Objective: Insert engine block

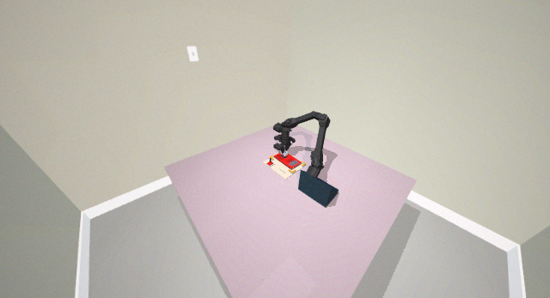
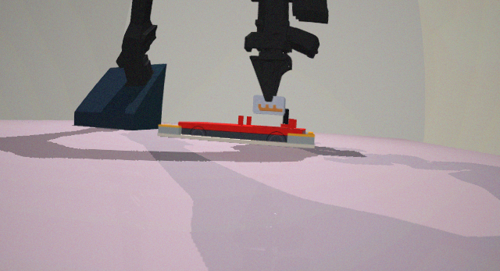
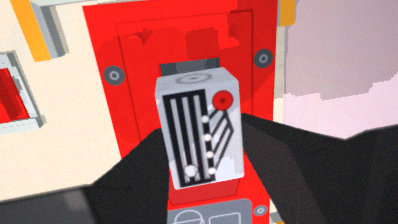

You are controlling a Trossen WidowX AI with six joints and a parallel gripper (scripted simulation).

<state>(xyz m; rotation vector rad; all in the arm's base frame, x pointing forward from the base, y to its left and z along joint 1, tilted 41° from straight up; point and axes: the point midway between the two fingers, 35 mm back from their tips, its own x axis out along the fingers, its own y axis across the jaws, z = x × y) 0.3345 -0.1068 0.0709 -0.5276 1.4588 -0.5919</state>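
The silver engine block [image 2: 269,110] [image 3: 185,150] has a striped black top and an orange comb-like mark on one side. My gripper [image 1: 284,152] [image 2: 269,98] [image 3: 201,129] is shut on it and points straight down. The block is above the red car body [image 1: 284,159] [image 2: 219,127] [image 3: 102,42], with a gap below it in the exterior view. In the wrist view the dark opening [image 3: 172,67] shows just beyond the block's far end; the rest is hidden. Two upright red tabs [image 2: 244,121] rise from the body. I cannot tell which side has the slot.
A cream board [image 1: 285,175] [image 3: 60,130] lies under the car body, with grey and orange corner guides [image 2: 301,139] [image 3: 37,30]. Beside the body is a small tray [image 3: 35,107] with a red inside; a black peg [image 2: 286,115] stands there. A dark blue wedge [image 1: 318,189] [image 2: 98,95] is near the arm's base.
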